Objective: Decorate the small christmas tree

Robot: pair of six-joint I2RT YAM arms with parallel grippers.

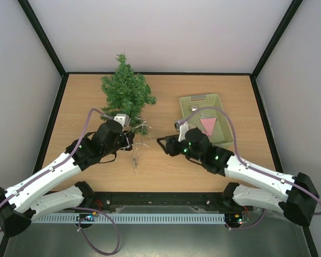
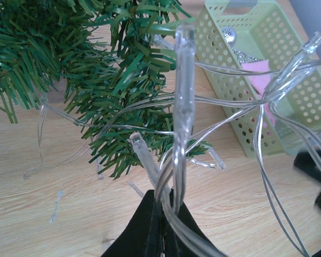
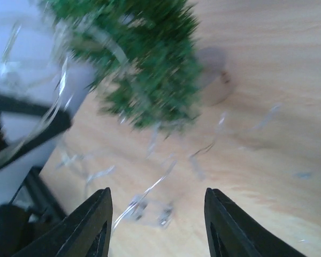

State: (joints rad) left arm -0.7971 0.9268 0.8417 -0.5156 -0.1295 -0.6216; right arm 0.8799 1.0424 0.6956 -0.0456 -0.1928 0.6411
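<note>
Tree (image 1: 125,93) upright, tip skyward, left hand (image 2: 163,225) clenched on light string (image 2: 183,107), right hand (image 3: 156,195) released

Small christmas tree (image 1: 125,92): dk green needles, tan round base (image 3: 214,83). Basket (image 2: 219,83) was pale green, walls patterned w/ rows of small round holes. In it were a pink piece (image 1: 208,126) & a silver, sparkly ball (image 2: 228,35). Light string (image 2: 183,96) was clear, no colour. Table (image 1: 171,166) was light wood w/ fine grain lines. Left arm (image 1: 43,182) & right arm (image 1: 262,176) were white w/ black joints. Left gripper (image 2: 163,214) & right gripper (image 3: 156,195) were black. Cable (image 1: 117,233) was lilac. Walls (image 1: 160,32) were pale grey-white, frame (image 1: 43,37) black.
</note>
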